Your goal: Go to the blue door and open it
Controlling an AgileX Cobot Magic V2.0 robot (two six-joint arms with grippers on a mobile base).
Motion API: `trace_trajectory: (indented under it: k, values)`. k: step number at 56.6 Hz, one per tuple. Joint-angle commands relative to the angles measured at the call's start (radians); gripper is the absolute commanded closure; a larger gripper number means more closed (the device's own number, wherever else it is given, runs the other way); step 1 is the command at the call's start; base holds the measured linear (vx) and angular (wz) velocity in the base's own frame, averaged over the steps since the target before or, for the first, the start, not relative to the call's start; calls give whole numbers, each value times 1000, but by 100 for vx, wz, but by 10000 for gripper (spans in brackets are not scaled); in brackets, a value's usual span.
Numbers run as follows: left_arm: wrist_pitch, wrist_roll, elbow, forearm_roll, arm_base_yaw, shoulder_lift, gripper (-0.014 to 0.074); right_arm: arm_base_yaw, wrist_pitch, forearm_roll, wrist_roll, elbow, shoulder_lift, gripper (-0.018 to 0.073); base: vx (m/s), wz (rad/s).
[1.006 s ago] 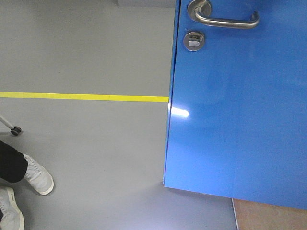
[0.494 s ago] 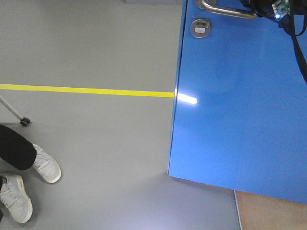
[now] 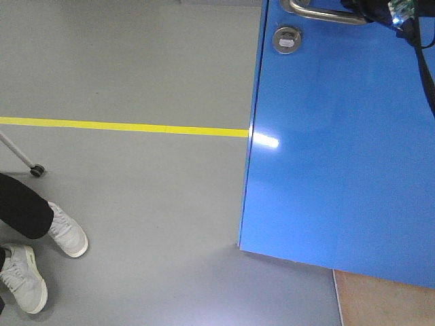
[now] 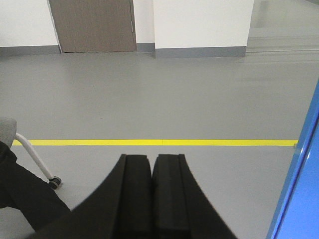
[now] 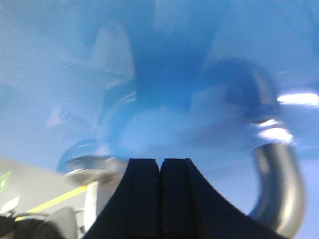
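The blue door (image 3: 340,149) fills the right of the front view, its left edge standing over the grey floor. Its silver lever handle (image 3: 319,12) is cut off at the top edge, with the round thumb-turn lock (image 3: 286,39) just below. My right arm shows only as dark hardware and a cable (image 3: 408,27) at the handle's right end. In the right wrist view the right gripper (image 5: 160,167) is shut and empty, close against the door (image 5: 149,59), with the handle's curved end (image 5: 276,184) to its right. The left gripper (image 4: 151,164) is shut, over bare floor; the door edge (image 4: 299,189) is at its right.
A yellow floor line (image 3: 122,126) runs left from the door edge. A person's white shoes (image 3: 41,255) and dark trouser leg are at the lower left, beside a chair leg with a caster (image 3: 37,170). A brown door (image 4: 92,25) and white walls stand far ahead.
Over the last few moments the view shifted and the handle slid up to the top edge. My right arm has come into view at the handle. The person's shoes shifted right.
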Motion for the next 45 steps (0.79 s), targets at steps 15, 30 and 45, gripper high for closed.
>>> trace_trajectory:
  k: [15,30,45]
  values:
    - [-85,-7,-26,-3,-6,-11,524,1,-42,6,-11,-33,-298,547,0,0]
    - [-85,-7,-26,-3,-6,-11,524,1,-93,-42,-24,-33,-456,547,0,0]
    - [-85,-7,-26,-3,-6,-11,524,1,135,-311,-190,-20,-634,547,0,0]
